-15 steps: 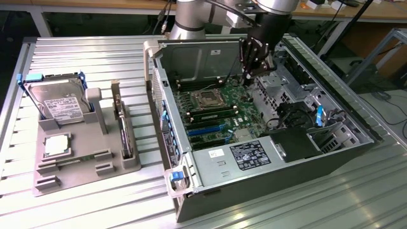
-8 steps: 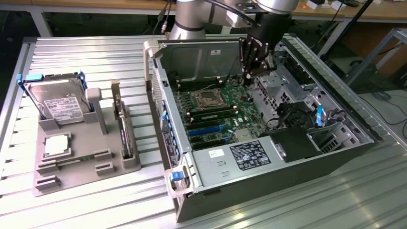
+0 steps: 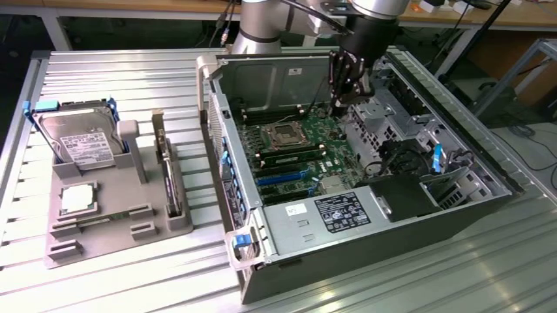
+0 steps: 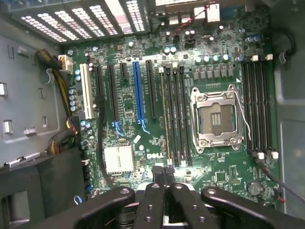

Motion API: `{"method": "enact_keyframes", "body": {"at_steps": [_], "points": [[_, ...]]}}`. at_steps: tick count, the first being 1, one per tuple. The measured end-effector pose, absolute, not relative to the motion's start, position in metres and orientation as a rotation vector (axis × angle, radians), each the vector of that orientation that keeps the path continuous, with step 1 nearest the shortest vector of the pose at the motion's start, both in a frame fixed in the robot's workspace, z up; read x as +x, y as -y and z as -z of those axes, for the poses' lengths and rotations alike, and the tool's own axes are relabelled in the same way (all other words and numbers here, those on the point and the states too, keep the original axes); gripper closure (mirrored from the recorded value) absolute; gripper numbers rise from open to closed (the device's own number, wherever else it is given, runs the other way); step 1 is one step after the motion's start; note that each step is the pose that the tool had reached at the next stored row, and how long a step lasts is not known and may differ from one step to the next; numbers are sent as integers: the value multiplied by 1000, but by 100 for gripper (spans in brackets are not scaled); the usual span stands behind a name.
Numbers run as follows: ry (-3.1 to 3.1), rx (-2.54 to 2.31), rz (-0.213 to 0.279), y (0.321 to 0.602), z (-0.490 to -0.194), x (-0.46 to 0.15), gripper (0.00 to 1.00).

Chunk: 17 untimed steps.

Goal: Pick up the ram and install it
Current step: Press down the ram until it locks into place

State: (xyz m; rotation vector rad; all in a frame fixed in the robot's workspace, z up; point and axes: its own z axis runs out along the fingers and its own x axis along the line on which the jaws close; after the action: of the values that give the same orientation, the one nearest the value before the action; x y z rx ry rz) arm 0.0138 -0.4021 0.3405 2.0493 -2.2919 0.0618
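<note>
Bright overhead light, glare on the ribbed table (nearly white), case interior dimmer, soft focus.

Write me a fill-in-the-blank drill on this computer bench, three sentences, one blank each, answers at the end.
1. The hard drive stands in the gray tray, on the exterior view's ___ of the computer case.
2. The gripper hangs inside the case above the motherboard, its jaws ___.
3. The square socket on the motherboard is ___, while the silver chip lies on the tray.

Missing words: left; shut; empty
</note>
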Motion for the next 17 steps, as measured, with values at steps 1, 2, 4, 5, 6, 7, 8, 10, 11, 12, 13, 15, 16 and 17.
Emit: {"method": "enact_keyframes", "body": {"at_steps": [1, 2, 4, 5, 6, 7, 8, 10, 11, 12, 13, 15, 16, 17], "points": [[2307, 2031, -61, 402, -340, 14, 89], [2326, 2010, -60, 402, -340, 13, 89], [2375, 1950, -57, 402, -340, 13, 89], [2384, 1938, -57, 402, -340, 13, 89], [2397, 1923, -56, 402, -340, 13, 89], [2412, 1903, -55, 402, -340, 13, 89], [2415, 1899, -55, 402, -340, 13, 89], [2442, 1864, -54, 402, -340, 13, 89], [2469, 1827, -52, 402, -340, 13, 89], [2497, 1788, -50, 402, -340, 13, 89], [2516, 1760, -49, 402, -339, 13, 89], [2552, 1706, -47, 402, -338, 13, 89], [2568, 1681, -46, 402, -338, 13, 89], [2578, 1665, -45, 402, -337, 13, 89]]}}
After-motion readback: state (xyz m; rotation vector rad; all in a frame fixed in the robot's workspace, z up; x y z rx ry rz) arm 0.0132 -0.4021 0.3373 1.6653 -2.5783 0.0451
